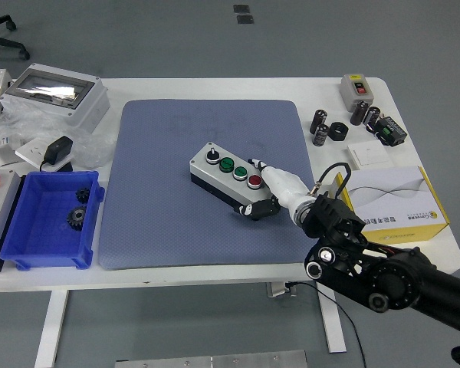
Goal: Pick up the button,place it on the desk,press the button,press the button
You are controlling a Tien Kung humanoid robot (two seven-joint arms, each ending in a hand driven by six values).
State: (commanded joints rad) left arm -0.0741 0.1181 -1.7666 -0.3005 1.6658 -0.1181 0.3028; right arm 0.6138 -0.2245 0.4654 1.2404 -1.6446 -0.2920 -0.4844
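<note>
The button box (224, 178) is a grey case with a black knob, two green buttons and a red button (254, 182) in a row. It lies at an angle on the blue mat (176, 222), near the mat's middle right. My right hand (251, 186) reaches in from the lower right and is shut on the box's right end. A white-covered finger (280, 182) lies along its far edge beside the red button, and black fingers (259, 208) press its near corner. All the buttons are uncovered. No left arm shows.
A blue bin (31, 245) holding black gears stands left of the mat, behind it a grey enclosure (54, 96) and a black adapter (59, 148). On the right are a yellow and white carton (391, 201), black cylinders (322, 126), a white switch (368, 153) and a small switch box (358, 88).
</note>
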